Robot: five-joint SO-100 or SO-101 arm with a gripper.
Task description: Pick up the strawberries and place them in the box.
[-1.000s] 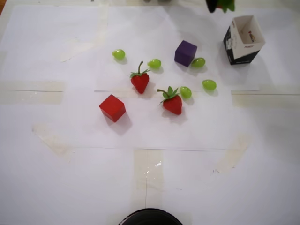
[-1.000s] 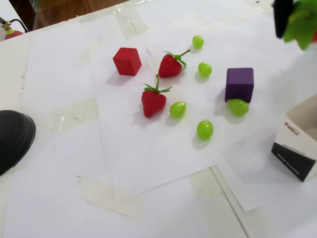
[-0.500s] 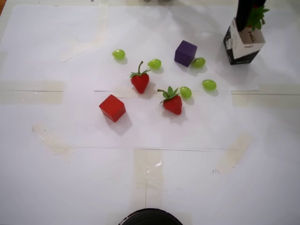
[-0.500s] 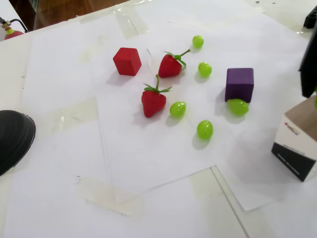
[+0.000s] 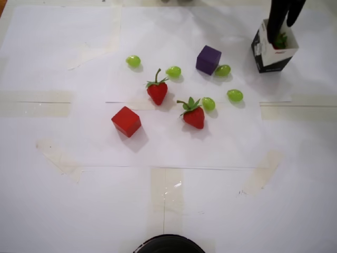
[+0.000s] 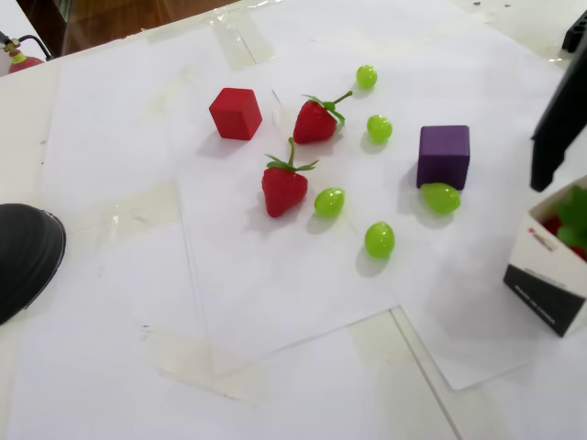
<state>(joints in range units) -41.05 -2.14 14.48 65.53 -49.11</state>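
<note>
- The box point(image 5: 263, 57) stands upright near the top right corner of the overhead view, its open top facing up, dark outer sides and white rim showing.
- Inside it lies one strawberry point(image 6: 570, 218): in the fixed view its green leaves and a patch of red show over the rim; in the overhead view only a bit of green point(image 5: 281, 40) shows in the opening.
- The gripper point(image 5: 284, 23) hangs over the box, its two dark fingers spread in a V above the opening. The jaws stand apart and hold nothing; whether a fingertip touches the berry or the rim cannot be told.
- In the fixed view one dark finger point(image 6: 555, 128) shows at the right edge, above the box point(image 6: 543, 284).
- Two more strawberries lie on the white paper point(image 5: 174, 205), well apart from the box: one point(image 5: 157, 90) with its stem pointing up the overhead view, the other point(image 5: 194, 115) lower and to its right.
- The second berry has a green grape point(image 5: 208, 103) just beside its leaves.
- A purple cube point(image 5: 208, 59) sits left of the box, with a grape point(image 5: 222, 70) touching or nearly touching its right side.
- A red cube point(image 5: 126, 121) rests left of the strawberries.
- Three other grapes point(image 5: 133, 61) point(image 5: 173, 71) point(image 5: 235, 95) lie scattered among them.
</note>
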